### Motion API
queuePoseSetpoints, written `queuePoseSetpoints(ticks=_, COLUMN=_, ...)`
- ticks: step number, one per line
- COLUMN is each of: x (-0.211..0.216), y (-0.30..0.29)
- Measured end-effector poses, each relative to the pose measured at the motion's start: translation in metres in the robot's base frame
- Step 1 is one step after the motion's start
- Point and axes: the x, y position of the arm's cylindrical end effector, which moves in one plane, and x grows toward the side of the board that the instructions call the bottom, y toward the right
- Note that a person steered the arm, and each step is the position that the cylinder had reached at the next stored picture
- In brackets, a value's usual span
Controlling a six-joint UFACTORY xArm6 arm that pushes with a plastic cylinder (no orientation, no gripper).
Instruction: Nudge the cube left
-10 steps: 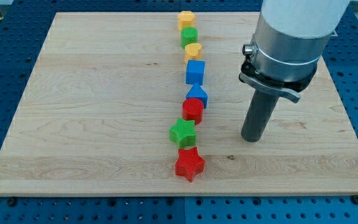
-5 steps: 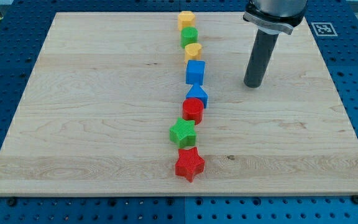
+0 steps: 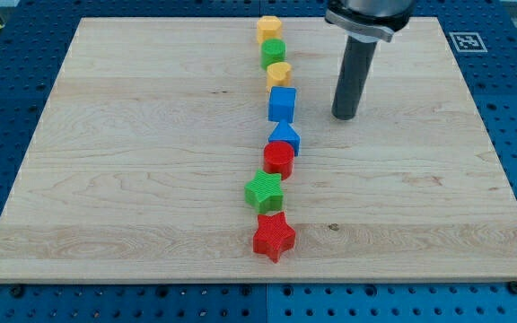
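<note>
My tip (image 3: 345,117) stands near the blue cube (image 3: 282,104), on its right, apart; approach step; next, a straight leftward push; no claw shows.

blue cube (image 3: 282,104), red star (image 3: 274,236), green star (image 3: 264,191)

blue plastic cube (image 3: 282,104) | sits flat and upright on the wooden board — above centre, in the column of blocks | just below a small yellow block (image 3: 279,74), just above a blue wedge-like block (image 3: 285,137) — apart from both
</note>
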Motion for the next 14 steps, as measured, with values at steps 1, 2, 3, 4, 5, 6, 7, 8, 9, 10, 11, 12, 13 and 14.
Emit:
queuePoseSetpoints(ticks=1, x=0.000, y=-0.024)
queuePoseSetpoints(ticks=2, x=0.000, y=-0.027)
queuePoseSetpoints(ticks=3, x=0.000, y=-0.027)
queuePoseSetpoints(ticks=4, x=0.000, y=-0.030)
queuePoseSetpoints(ticks=5, x=0.000, y=-0.038)
queuePoseSetpoints(ticks=6, x=-0.002, y=-0.044)
queuePoseSetpoints(ticks=7, x=-0.025, y=-0.046)
queuePoseSetpoints(ticks=8, x=-0.029, y=-0.064)
queuePoseSetpoints(ticks=9, x=-0.027, y=-0.071)
queuePoseSetpoints(ticks=10, x=-0.027, y=-0.059)
queuePoseSetpoints(ticks=11, x=-0.027, y=-0.052)
queuePoseSetpoints(ticks=12, x=-0.019, y=-0.062)
queuePoseSetpoints(ticks=13, x=-0.004, y=-0.066)
queuePoseSetpoints(ticks=14, x=-0.002, y=-0.074)
